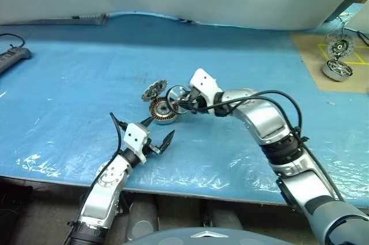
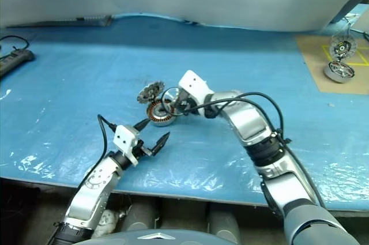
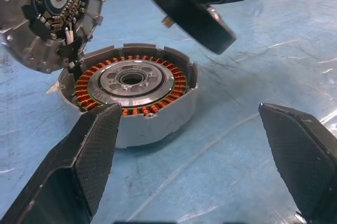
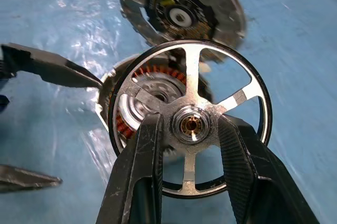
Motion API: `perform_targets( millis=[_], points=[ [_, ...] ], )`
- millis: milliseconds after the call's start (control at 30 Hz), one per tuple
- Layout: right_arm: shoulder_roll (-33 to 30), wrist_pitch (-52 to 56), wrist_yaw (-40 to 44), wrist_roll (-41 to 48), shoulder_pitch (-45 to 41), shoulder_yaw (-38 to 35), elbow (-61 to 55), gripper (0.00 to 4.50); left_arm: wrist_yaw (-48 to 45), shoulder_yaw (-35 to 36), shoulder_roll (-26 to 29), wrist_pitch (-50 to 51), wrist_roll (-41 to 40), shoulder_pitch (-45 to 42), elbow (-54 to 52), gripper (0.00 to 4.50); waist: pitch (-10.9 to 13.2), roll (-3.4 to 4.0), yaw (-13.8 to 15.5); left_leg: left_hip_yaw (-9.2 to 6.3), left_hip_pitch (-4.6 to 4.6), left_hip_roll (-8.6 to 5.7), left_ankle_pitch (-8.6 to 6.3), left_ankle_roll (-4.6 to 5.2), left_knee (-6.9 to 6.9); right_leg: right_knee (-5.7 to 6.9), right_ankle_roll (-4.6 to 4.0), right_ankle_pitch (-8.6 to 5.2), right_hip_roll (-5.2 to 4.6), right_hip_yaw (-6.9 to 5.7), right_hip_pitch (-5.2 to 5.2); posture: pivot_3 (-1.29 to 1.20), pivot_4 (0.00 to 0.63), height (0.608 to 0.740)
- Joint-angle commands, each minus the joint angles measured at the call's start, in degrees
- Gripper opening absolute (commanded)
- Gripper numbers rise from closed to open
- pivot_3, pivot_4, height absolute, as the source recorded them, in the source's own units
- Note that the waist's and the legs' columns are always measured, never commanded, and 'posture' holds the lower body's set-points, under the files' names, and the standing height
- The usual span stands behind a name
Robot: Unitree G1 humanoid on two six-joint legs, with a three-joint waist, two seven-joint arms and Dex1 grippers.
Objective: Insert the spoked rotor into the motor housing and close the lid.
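The motor housing [image 1: 163, 110] lies on the blue table top, its ring of copper windings [image 3: 134, 84] facing up. Its lid [image 1: 154, 90] stands open, tilted up at the far left rim, with its inner face [image 3: 50, 13] in the left wrist view. My right gripper [image 4: 189, 129] is shut on the hub of the spoked rotor [image 4: 190, 89], which hangs tilted just above and right of the housing [image 4: 152, 79]. My left gripper [image 1: 157, 131] rests open just in front of the housing, with nothing between its fingers [image 3: 89, 155].
Silver wheel-like motor parts [image 1: 339, 55] sit on a brown board at the far right. A black power strip [image 1: 14, 57] lies at the far left. A white sheet hangs along the back of the table. The table's front edge [image 1: 190, 190] runs close below my arms.
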Motion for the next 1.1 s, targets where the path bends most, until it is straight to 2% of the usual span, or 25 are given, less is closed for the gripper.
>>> perform_targets(
  millis=[33,233,667,1100],
  points=[
    [1.41,-2.50,0.22,-0.67,-2.69,0.43,0.10,1.20,0.51,1.08,0.40,-0.85,-0.33,0.42,-2.40,4.50,0.00,0.00,0.12,-0.01,-0.08,0.00,0.00,0.00,0.02,0.00,0.07,0.05,0.00,-0.03,-0.04,0.00,0.150,0.740],
    [3.13,-4.43,0.93,-1.25,-4.33,1.11,2.67,1.20,0.72,1.92,0.64,-0.58,-0.75,0.63,-2.54,4.50,0.00,0.00,0.11,-0.04,-0.14,0.01,0.00,-0.01,0.02,0.00,0.18,0.11,-0.01,-0.11,-0.05,0.00,0.150,0.740],
    [1.97,-4.68,2.90,-2.37,-0.96,3.16,3.94,1.20,0.93,1.58,0.06,-0.66,-0.59,1.99,-3.31,4.50,0.00,0.00,0.07,-0.05,-0.14,0.02,0.00,0.00,0.03,0.01,0.19,0.12,0.00,-0.11,-0.05,0.00,0.150,0.740],
    [3.44,-5.07,0.75,-5.56,-0.69,3.93,7.72,1.20,0.94,1.30,-0.14,-0.74,-0.34,1.95,-3.34,4.50,0.00,-0.01,0.05,-0.04,-0.10,0.02,0.00,0.00,0.06,0.04,0.18,0.11,-0.01,-0.10,-0.02,0.00,0.150,0.740]
  ],
)
